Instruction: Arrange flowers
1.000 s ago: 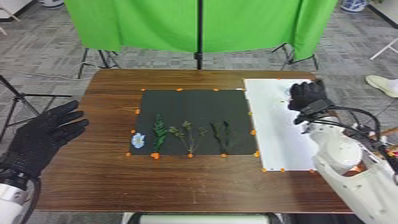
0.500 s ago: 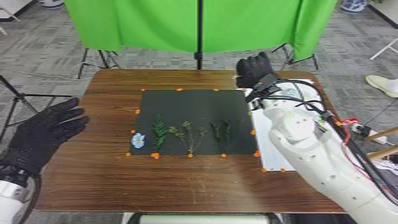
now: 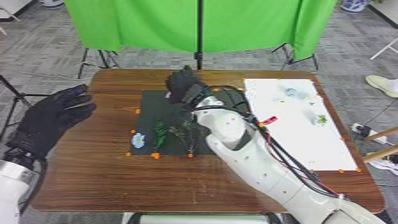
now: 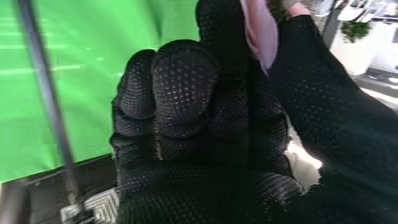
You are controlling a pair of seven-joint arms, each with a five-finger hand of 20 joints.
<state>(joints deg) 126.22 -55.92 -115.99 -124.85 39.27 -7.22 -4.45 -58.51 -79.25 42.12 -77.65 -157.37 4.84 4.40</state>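
Thumb and fingers of the right hand (image 3: pixel 184 86) are closed in a pinch on a pale pink petal (image 4: pixel 261 30). Hand found at the far edge of the black sheet (image 3: pixel 151 107); it does not touch the sheet. The right arm (image 3: pixel 233 130) crosses the right part of the black sheet, covering some of it. A thin sprig (image 3: pixel 183 133) lies on the black sheet, partly behind that arm. A green fern leaf (image 3: pixel 161 136) lies left of the sprig, on the left part of the black sheet. A blue flower (image 3: pixel 138 140) lies at the near left corner of the black sheet. White paper (image 3: pixel 284 132) lies just beside the black sheet, on its right, bearing a small pale blue flower (image 3: pixel 290 92) and a green sprig (image 3: pixel 322 119). Left hand (image 3: pixel 46 115) noted well to the left of the black sheet, fingers relaxed, nothing gripped. Brown table (image 3: pixel 107 185) extends around the black sheet. Beyond its far edge hangs a green curtain (image 3: pixel 151 25), with a dark pole (image 3: pixel 200 30) before it.
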